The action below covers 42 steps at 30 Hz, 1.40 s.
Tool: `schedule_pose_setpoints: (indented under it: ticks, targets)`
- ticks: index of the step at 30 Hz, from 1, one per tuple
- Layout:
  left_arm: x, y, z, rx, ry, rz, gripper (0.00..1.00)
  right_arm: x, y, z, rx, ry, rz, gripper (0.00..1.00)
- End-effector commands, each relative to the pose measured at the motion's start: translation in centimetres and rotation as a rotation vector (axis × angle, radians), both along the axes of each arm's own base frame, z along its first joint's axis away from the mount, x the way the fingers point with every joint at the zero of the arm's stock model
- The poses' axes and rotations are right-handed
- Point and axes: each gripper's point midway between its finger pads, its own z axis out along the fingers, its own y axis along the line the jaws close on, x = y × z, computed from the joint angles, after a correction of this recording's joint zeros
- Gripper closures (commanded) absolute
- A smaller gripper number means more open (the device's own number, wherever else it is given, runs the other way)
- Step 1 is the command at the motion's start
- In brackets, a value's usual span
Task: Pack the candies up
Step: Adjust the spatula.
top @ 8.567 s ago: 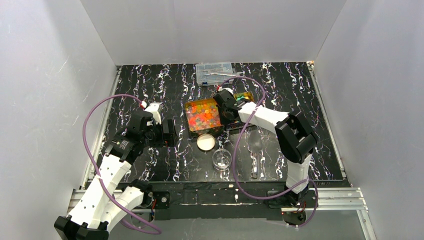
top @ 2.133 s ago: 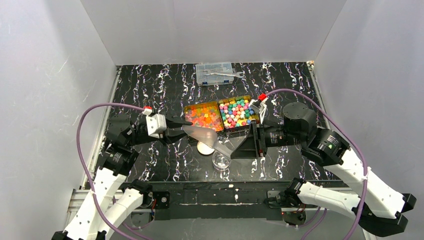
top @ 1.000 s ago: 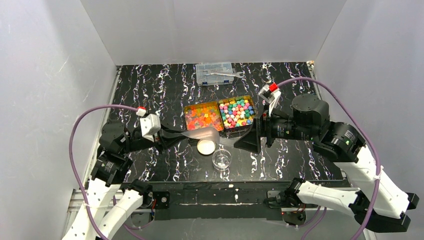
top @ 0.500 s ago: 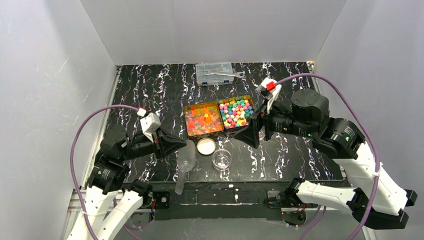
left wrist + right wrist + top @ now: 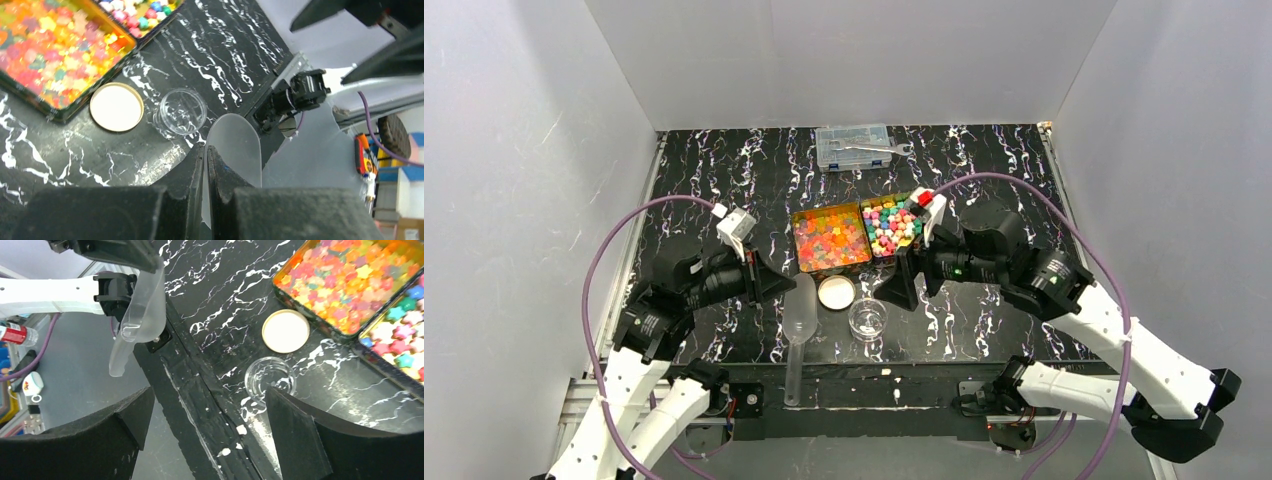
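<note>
The candies [image 5: 829, 238] fill two trays [image 5: 796, 238] side by side mid-table, glossy red-orange ones at 9 o'clock and pastels at 3. A box [image 5: 839, 150] with a wrench [image 5: 874, 148] lies at 12 o'clock of them. A white lid [image 5: 835, 291] and a clear jar [image 5: 868, 318] sit at 6. The left gripper [image 5: 780, 283], reaching in from 8 o'clock, is clamped on a clear scoop [image 5: 800, 308] whose handle points toward 6. The right gripper [image 5: 900, 284], jaws wide apart and holding nothing, hovers at 1 o'clock of the jar.

Overhead I get bright, even light bouncing off the white walls [image 5: 524, 150], with only soft shadows on the dark table [image 5: 714, 180]. On my wrist cameras the near fingers [image 5: 300, 440] are blurred, the clear scoop [image 5: 235, 150] hazy, the jar [image 5: 180, 111] glinting.
</note>
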Motion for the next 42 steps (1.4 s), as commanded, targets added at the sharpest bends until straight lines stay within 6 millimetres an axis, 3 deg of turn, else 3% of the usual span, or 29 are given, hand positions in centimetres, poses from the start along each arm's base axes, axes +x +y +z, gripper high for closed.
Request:
schedule_pose_setpoints:
  ticks: [1,6,15,23,31,42]
  targets:
    - [1.5,1.2,-0.3,0.001,0.099,0.173,1.00,-0.2,1.4,0.8,0.123,0.009,0.007,0.11]
    - [2.7,2.5,-1.0,0.000,0.142,0.324,1.00,-0.7,2.6,-0.1,0.153,0.029,-0.007,0.12]
    - [3.8,4.3,-2.5,0.026,0.215,0.484,1.00,-1.8,5.8,-1.8,0.057,-0.001,-0.076,0.11]
    - [3.9,5.0,-3.3,-0.012,0.269,0.574,1.00,-4.0,9.1,-2.5,-0.036,-0.099,-0.100,0.10]
    - [3.5,5.6,-4.1,-0.067,0.350,0.660,1.00,-4.7,11.7,-2.9,-0.105,-0.182,-0.152,0.10]
    - [3.2,6.5,-3.8,-0.099,0.390,0.736,1.00,-4.8,13.5,-4.9,-0.200,-0.219,-0.223,0.10]
